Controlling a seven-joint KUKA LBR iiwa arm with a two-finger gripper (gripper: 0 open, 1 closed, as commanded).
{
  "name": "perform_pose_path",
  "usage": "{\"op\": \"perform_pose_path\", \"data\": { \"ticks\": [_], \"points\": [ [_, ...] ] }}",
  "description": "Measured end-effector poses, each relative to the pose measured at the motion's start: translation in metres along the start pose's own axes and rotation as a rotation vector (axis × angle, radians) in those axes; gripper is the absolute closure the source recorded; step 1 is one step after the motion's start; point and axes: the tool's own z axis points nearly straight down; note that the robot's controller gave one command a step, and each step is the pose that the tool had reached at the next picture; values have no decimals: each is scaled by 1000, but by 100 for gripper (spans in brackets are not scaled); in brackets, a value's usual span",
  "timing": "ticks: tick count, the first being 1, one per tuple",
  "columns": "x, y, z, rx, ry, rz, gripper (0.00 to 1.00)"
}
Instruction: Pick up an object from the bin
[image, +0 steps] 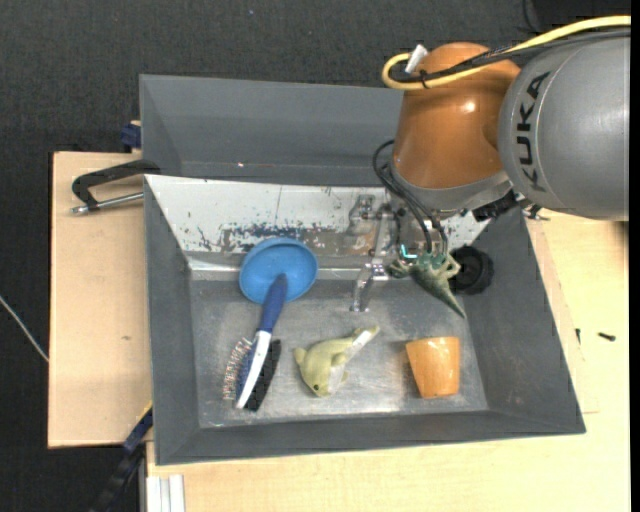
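**Colleague:** What do you have on the camera view?

**Me:** I look down into the grey metal bin (168, 330). The arm comes in from the right with its orange cover, and the gripper (383, 268) hangs low at the back of the bin, a little right of the middle.

**Colleague:** Is the pincer released or clenched?

**Me:** I cannot tell; the metal parts there overlap with the shiny back wall.

**Colleague:** Which thing is nearest to it?

**Me:** A small dark green pointed thing (440, 278), just beside the gripper on its right, with the tip going down and to the right. I cannot say if it is grasped or only lies there. Right next to it is a black round thing (476, 272), close to the right wall.

**Colleague:** And the others?

**Me:** A blue round plastic piece with a blue stem (278, 270) at the back left. Its stem meets a brush with a black and white handle (254, 368) at the front left. A pale yellow-green soft toy shaped like a dolphin (324, 366) is at the front middle, and an orange plastic cup (435, 367) at the front right. These lie apart from the gripper.
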Motion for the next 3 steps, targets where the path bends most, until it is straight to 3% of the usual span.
{"op": "perform_pose_path", "data": {
  "ticks": [1,2,3],
  "points": [
    [7,37,119,2,-19,-367,0],
    [35,102,128,6,-28,-583,0],
    [72,159,90,-3,-17,-615,0]
  ]
}}
